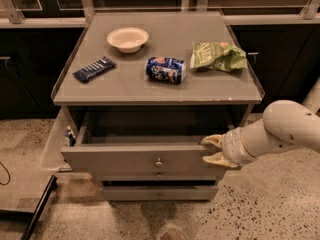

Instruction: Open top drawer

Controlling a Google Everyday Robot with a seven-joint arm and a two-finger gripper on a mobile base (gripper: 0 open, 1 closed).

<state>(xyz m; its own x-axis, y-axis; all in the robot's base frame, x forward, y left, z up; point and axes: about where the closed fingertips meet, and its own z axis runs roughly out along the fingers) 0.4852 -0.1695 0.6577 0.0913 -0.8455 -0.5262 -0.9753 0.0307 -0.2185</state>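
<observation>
The top drawer [130, 158] is the widest grey drawer under the tabletop, with a small round metal knob [159, 162] at its centre. It stands pulled out, and its dark inside shows. My gripper [214, 150] is at the right end of the drawer front, its cream fingers [212, 140] pointing left. The fingers are spread, one at the panel's top edge and one lower on its face. My white arm [280, 131] reaches in from the right.
Two narrower grey drawers [159, 193] sit below. On the tabletop [125, 86] lie a white bowl [128, 38], a dark blue wrapper [94, 68], a blue can [165, 69] on its side and a green chip bag [218, 56]. Dark cabinets stand behind.
</observation>
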